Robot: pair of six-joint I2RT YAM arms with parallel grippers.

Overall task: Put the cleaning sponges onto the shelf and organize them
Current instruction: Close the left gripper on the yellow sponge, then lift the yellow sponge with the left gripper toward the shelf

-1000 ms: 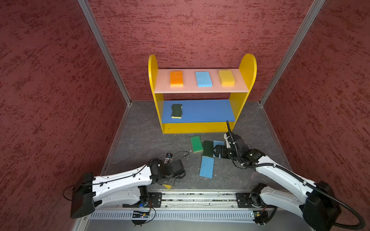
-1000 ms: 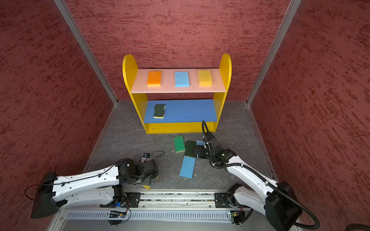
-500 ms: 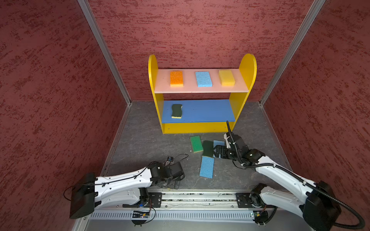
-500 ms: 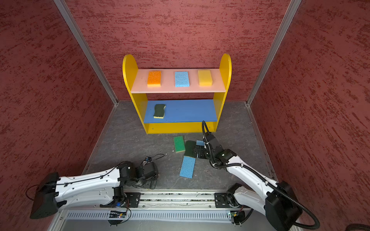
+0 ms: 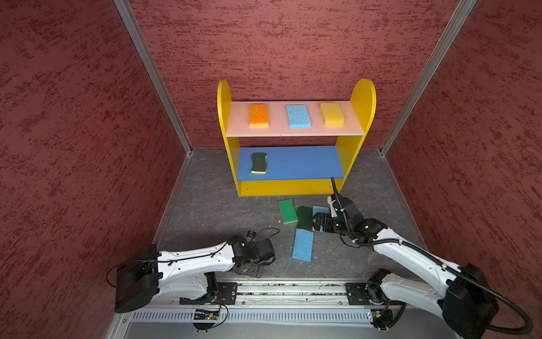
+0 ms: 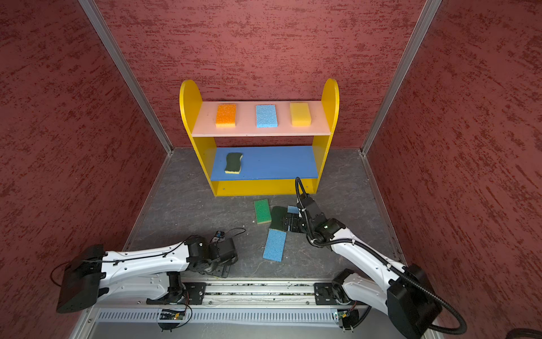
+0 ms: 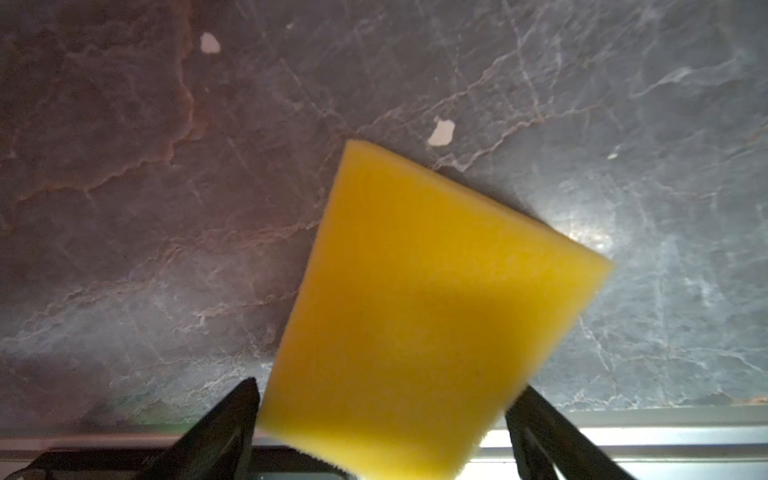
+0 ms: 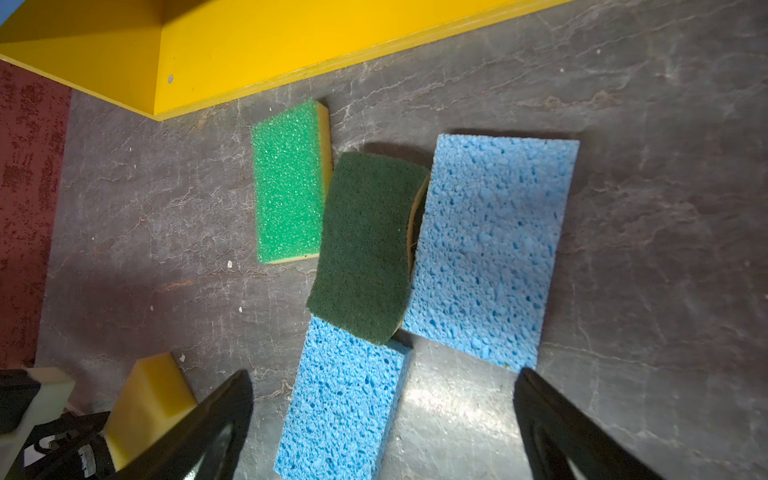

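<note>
The bit that matters here is the right gripper (image 8: 384, 374) vs the pile on the table (image 5: 211, 211) just in front of the shelf (image 5: 224, 117). Its jaws are spread wide with nothing in them. In the right wrist view the near blue sponge (image 8: 345, 399) lies right between them, long axis pointing away from the gripper, so they'd close across its short width. Catch: its far end is tucked under the dark scourer (image 8: 368, 245), which sits on top, butts against the far blue sponge (image 8: 486, 249) and overlaps the edge of the green sponge (image 8: 291, 183). In both top views the gripper hangs over the far blue sponge, but I'd guess the scourer goes first, being the top layer. Its long axis also runs roughly away from the gripper toward the shelf, so probably no wrist twist needed. The right arm is clearly nearer. The left gripper (image 7: 388, 386) is down by the rail (image 5: 278, 289), jaws either side of a yellow sponge (image 7: 415, 311) across its short side; can't tell if it's actually squeezing. Up on the pink board (image 5: 293, 130) sit the orange sponge (image 5: 258, 115), top blue sponge (image 5: 298, 116) and top yellow sponge (image 5: 332, 114). The shelved scourer (image 5: 259, 163) is at the left end of the blue board (image 5: 308, 164).
</note>
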